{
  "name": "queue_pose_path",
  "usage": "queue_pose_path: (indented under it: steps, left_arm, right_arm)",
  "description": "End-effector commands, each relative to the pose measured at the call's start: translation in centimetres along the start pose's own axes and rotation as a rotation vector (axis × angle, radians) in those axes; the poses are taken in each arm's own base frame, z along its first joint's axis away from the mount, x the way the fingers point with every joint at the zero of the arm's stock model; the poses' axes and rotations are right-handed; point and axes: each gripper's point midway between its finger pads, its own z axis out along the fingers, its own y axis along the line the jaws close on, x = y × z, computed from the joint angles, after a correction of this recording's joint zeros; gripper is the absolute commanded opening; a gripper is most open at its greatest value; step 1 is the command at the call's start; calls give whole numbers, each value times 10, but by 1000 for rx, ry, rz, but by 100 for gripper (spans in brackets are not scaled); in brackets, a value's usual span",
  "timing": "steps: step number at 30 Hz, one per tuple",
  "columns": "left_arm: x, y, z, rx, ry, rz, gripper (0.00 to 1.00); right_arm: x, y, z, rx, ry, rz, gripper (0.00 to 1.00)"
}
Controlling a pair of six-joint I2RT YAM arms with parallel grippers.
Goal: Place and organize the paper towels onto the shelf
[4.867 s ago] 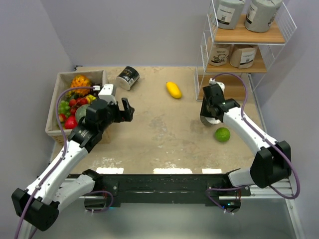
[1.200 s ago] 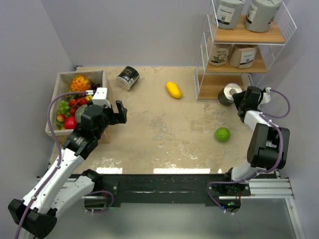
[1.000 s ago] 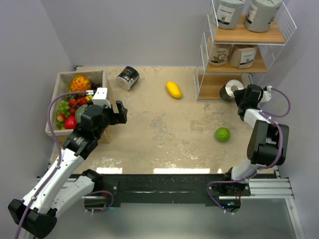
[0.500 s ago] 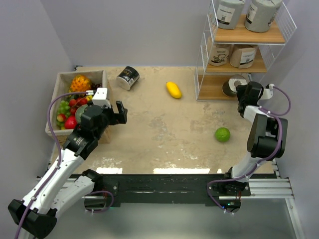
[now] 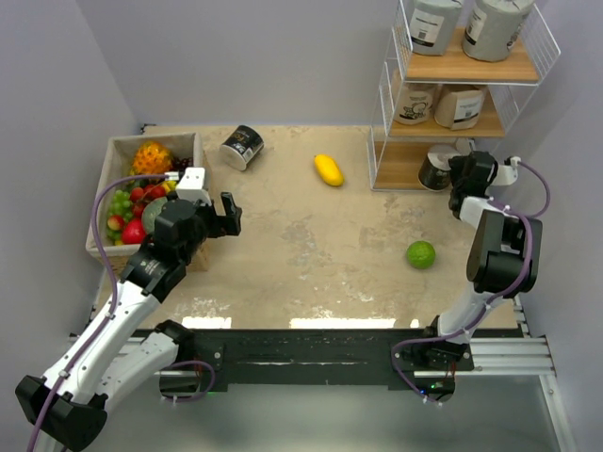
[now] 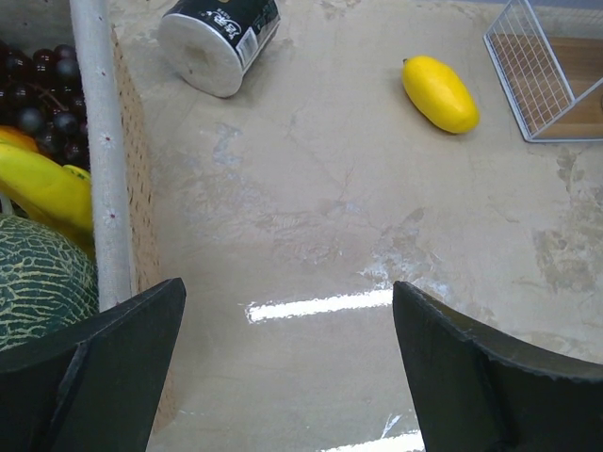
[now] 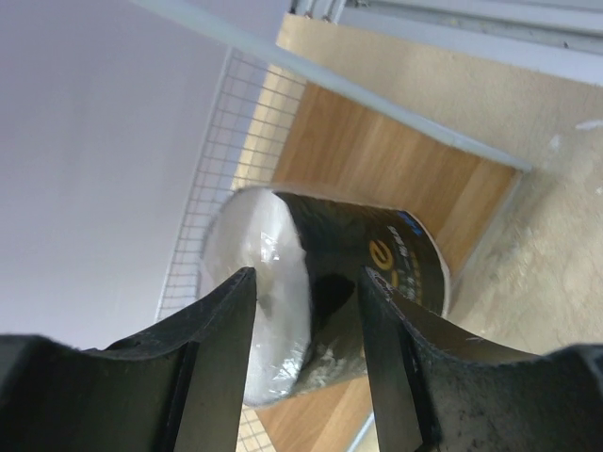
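Shelving action on the far side: the right gripper (image 7: 303, 278) is pushed into the bottom tier of the shelf (image 7: 396, 160), its fingers a little apart on either side of a black roll (image 7: 386, 254) that rests on the wooden board close to the wire side. Whether those fingers pinch it or merely flank it, I cannot tell from these angles. The low tier makes sense. The grey rolls (image 5: 495, 28) fill the top and the tan rolls (image 5: 459, 105) take the middle, so black goes underneath, one colour per level.

Across the way, the left gripper (image 6: 285, 294) hangs above the worktop (image 6: 330, 188), fingers spread wide with nothing between them. It points out over the open worktop, to the right of the other black roll (image 6: 217, 42), which lies on its side just beside the fruit box (image 6: 94, 141). By my reckoning that is the last one to fetch. The yellow fruit (image 6: 440, 92) and green fruit (image 5: 420, 254) lie loose on the worktop, no part of this job.
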Motion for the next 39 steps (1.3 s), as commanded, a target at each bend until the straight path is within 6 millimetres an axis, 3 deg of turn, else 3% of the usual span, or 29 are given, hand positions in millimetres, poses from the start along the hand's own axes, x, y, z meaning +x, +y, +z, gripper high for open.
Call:
queue_pose_path:
  steps: [1, 5, 10, 11, 15, 18, 20, 25, 30, 31, 39]
  left_arm:
    - [-8, -1, 2, 2, -36, 8, 96]
    - [-10, -1, 0, 3, -45, 7, 96]
    - [-10, -2, 0, 9, -44, 9, 96]
    - [-10, -3, 0, 11, -45, 8, 96]
    - [-12, -4, -2, 22, -51, 7, 96]
    - [-13, -5, -3, 26, -53, 5, 96]
    - [-14, -5, -4, 29, -58, 5, 96]
    - [-15, -5, -5, 31, -62, 7, 96]
    - [-15, -5, -5, 28, -63, 8, 96]
    - [-15, -5, -4, 28, -62, 9, 96]
    - [-12, -3, -1, 14, -52, 13, 96]
  right_arm:
    - [-34, 39, 0, -78, -98, 5, 51]
    - [-42, 52, -8, -81, -85, -42, 55]
    - [-45, 37, -34, 11, -55, -50, 51]
    - [-38, 24, -38, 40, -40, -32, 50]
    - [-30, 11, -57, 36, -14, 13, 40]
    - [-11, 5, -60, 8, 59, 23, 34]
    - [13, -2, -63, -14, 148, 48, 31]
    - [33, -9, -58, -66, 193, 91, 31]
    - [46, 4, -42, -146, 237, 119, 32]
    - [50, 0, -38, -141, 241, 123, 33]
    - [44, 7, -15, -165, 190, 123, 35]
